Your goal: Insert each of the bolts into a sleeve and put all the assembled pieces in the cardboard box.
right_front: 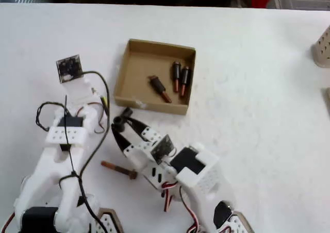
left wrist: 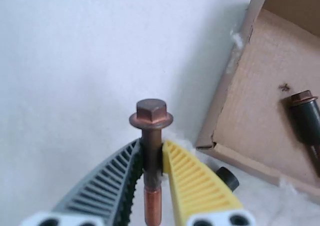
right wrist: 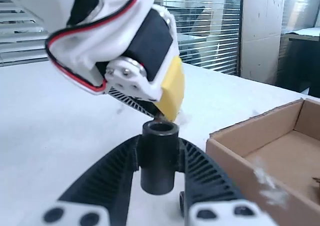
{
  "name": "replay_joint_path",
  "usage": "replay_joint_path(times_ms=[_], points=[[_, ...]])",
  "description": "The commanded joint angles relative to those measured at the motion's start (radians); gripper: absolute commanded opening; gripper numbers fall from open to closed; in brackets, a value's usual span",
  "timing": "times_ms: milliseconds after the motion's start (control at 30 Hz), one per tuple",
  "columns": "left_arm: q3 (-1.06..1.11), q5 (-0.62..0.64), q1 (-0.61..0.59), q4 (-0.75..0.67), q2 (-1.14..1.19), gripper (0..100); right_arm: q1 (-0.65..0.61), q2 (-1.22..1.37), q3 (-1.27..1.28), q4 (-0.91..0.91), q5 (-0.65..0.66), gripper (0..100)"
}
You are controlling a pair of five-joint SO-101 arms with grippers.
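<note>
My left gripper (left wrist: pixel 152 148) is shut on a copper bolt (left wrist: pixel 151 117), head away from the wrist and shank between the grey and yellow fingers. My right gripper (right_front: pixel 121 122) (right wrist: pixel 160 153) is shut on an upright black sleeve (right wrist: pixel 160 156) just in front of the cardboard box (right_front: pixel 149 103). In the right wrist view the left gripper's yellow finger (right wrist: pixel 171 88) hangs right over the sleeve's open end, the bolt's tip just above the opening. Three assembled pieces (right_front: pixel 176 77) lie inside the box. A loose bolt (right_front: pixel 118 169) lies on the table between the two arms.
The box wall (left wrist: pixel 235 146) (right wrist: pixel 250 161) stands close beside both grippers. A beige perforated object (right_front: pixel 322 47) sits at the table's right edge. Black cables (right_front: pixel 103 135) hang off the left arm. Open white table stretches to the right of the box.
</note>
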Motion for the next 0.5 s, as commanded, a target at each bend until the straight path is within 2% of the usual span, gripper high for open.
replay_joint_path(times_ms=[0,100,300,467], points=[[-0.015,-0.012,-0.004,-0.063,-0.088,2,-0.012,-0.002,-0.021,-0.03,-0.005,1.7],[0.005,-0.04,-0.008,-0.078,-0.176,2,-0.012,0.001,-0.021,-0.03,-0.005,1.7],[0.181,-0.193,0.027,-0.242,-0.401,2,-0.012,0.002,-0.021,-0.028,-0.005,1.7],[0.287,-0.222,0.099,-0.25,-0.572,2,-0.012,0.002,-0.021,-0.028,-0.005,1.7]])
